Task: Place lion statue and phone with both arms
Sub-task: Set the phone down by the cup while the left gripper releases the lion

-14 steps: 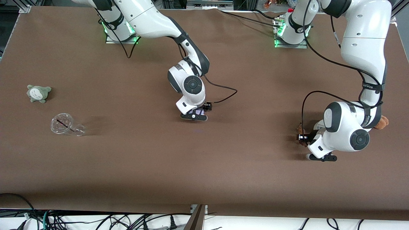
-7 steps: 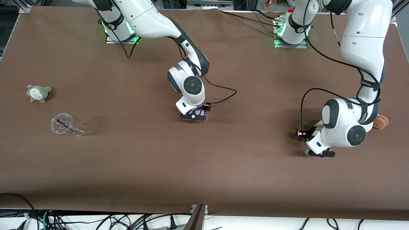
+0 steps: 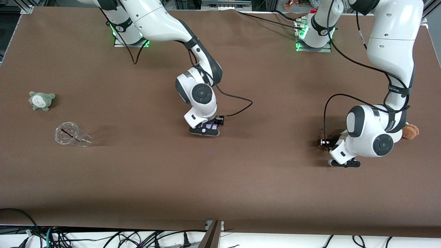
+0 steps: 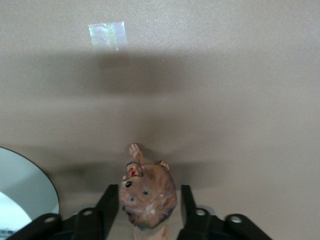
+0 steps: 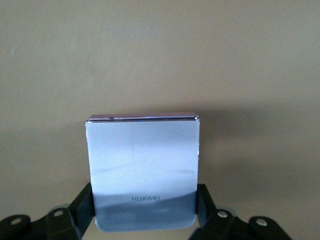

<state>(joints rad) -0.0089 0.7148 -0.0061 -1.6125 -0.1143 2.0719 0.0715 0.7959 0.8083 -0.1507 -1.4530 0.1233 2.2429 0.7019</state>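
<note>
We see the right gripper point(image 3: 208, 130) over the middle of the brown tabletop point(image 3: 137, 179), its jaws clenched on the phone point(image 5: 142, 172), a pale lavender slab with rounded corners that we read as carrying the word HUAWEI near the held end. In the right wrist view the two black fingers point(image 5: 84, 205) press on opposite edges of the phone, whose free end points toward the tabletop and casts a soft shadow there; from the front we catch only a sliver of lavender under the wrist. Toward the left arm's end of the tabletop, the left gripper point(image 3: 330, 151) is low over the surface, its jaws opening around the lion statue point(image 4: 147, 192), an orange-brown figurine whose dark eyes and small paws show between the fingers point(image 4: 111, 205) in the left wrist view. We cannot tell whether the statue touches the tabletop. A brown plush toy point(image 3: 410, 131) peeks out just beside the left arm's wrist. Toward the right arm's end lie a grey-green plush point(image 3: 41, 100) and, nearer the front camera, a clear plastic cup point(image 3: 70, 135) on its side, well apart from both grippers.
</note>
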